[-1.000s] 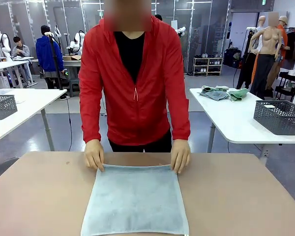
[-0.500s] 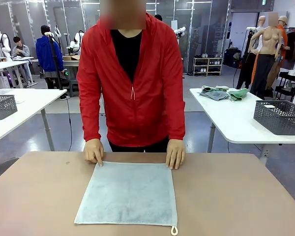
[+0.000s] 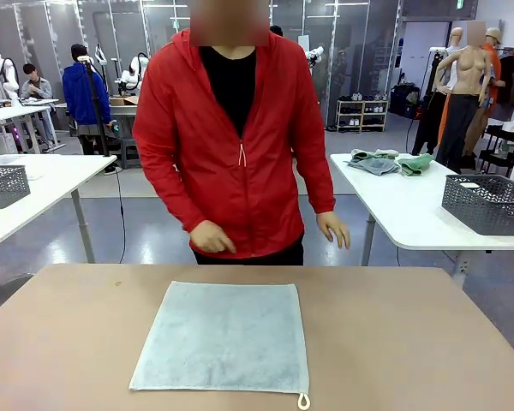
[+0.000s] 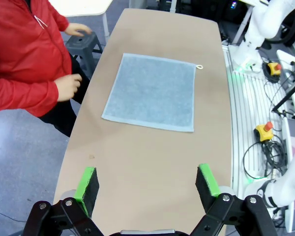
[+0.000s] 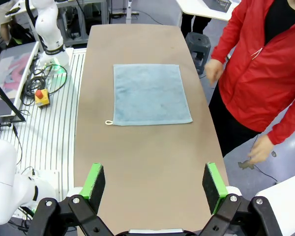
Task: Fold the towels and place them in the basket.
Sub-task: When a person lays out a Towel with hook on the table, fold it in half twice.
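Plain brown table (image 3: 411,342) in a big open lab. White side tables sit off at 9 and 3 o'clock in the front view, and the 3 o'clock one (image 3: 394,205) has a dark mesh basket (image 3: 488,204) on it. One pale blue-grey towel (image 3: 223,338) lies spread flat on the brown top, in the middle and toward 6 o'clock. Its little white loop tag (image 3: 303,401) pokes out at the towel's 5 o'clock corner. A person in a red jacket (image 3: 240,145) stands at 12 o'clock with both hands off the cloth. One hand (image 3: 212,238) is in front of the jacket hem, and the other hand (image 3: 334,229) hangs around 1 o'clock from the towel.

The left gripper (image 4: 146,172) hovers over bare table with its jaws spread wide and nothing in them. The towel is at its 12 o'clock, well apart. The right gripper (image 5: 153,169) is the same deal: spread wide, empty, towel at 12 o'clock.
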`<state>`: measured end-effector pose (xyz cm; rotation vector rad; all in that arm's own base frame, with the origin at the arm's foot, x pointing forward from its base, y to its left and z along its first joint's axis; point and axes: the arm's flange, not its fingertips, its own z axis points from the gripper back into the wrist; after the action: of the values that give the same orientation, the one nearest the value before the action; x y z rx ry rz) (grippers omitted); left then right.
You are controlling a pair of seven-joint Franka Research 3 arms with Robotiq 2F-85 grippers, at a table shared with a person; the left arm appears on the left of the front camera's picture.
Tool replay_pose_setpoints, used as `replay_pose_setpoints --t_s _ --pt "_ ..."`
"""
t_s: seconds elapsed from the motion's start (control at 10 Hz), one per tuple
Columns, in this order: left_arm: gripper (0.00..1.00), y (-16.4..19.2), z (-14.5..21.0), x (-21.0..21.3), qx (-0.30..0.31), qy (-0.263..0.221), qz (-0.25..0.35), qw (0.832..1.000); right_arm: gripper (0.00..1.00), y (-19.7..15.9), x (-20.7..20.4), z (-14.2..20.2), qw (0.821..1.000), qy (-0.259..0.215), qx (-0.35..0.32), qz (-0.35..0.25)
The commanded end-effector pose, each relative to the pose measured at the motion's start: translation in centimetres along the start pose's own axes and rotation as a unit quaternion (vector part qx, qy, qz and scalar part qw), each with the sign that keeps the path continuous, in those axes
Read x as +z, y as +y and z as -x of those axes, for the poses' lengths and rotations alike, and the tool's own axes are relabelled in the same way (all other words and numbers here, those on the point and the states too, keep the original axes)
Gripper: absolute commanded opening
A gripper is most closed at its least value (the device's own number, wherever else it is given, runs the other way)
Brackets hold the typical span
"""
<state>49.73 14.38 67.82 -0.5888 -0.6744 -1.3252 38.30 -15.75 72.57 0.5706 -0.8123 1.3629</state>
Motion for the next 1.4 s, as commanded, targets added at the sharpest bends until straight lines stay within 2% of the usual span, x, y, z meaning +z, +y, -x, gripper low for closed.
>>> replay_pose_setpoints --t_s 0.0,0.2,0.4,0.6,0.7,1.0,1.1,1.3 --pt "1.0 0.0 0.0 0.0 0.0 0.0 0.0 1.0 1.0 0.0 0.0 0.0 1.0 0.0 0.0 0.0" --pt "1.0 -2.1 -4.1 -2.4 -0.042 0.043 -0.009 0.998 1.0 0.7 -2.0 -4.0 0.998 0.058 -0.001 0.006" --pt "1.0 -4.5 -8.4 -6.7 -0.069 0.12 -0.016 0.99 1.0 1.4 -5.8 -9.0 0.99 0.135 -0.002 0.038" --pt "1.0 -7.4 -11.2 -13.3 -0.077 0.21 -0.037 0.974 1.0 3.3 -13.3 -14.2 0.972 0.211 -0.028 0.095" --pt "1.0 -8.7 -11.6 -15.9 -0.086 0.239 -0.041 0.966 1.0 4.1 -15.9 -15.3 0.965 0.233 -0.025 0.114" --pt "1.0 -11.1 -11.5 -21.1 -0.108 0.316 -0.063 0.941 1.0 6.8 -23.7 -16.4 0.946 0.298 -0.03 0.125" --pt "1.0 -11.5 -11.2 -22.2 -0.107 0.333 -0.063 0.935 1.0 6.8 -25.4 -15.7 0.94 0.311 -0.032 0.134" --pt "1.0 -11.7 -10.3 -24.0 -0.114 0.357 -0.061 0.925 1.0 6.8 -28.2 -13.9 0.938 0.329 -0.033 0.102"
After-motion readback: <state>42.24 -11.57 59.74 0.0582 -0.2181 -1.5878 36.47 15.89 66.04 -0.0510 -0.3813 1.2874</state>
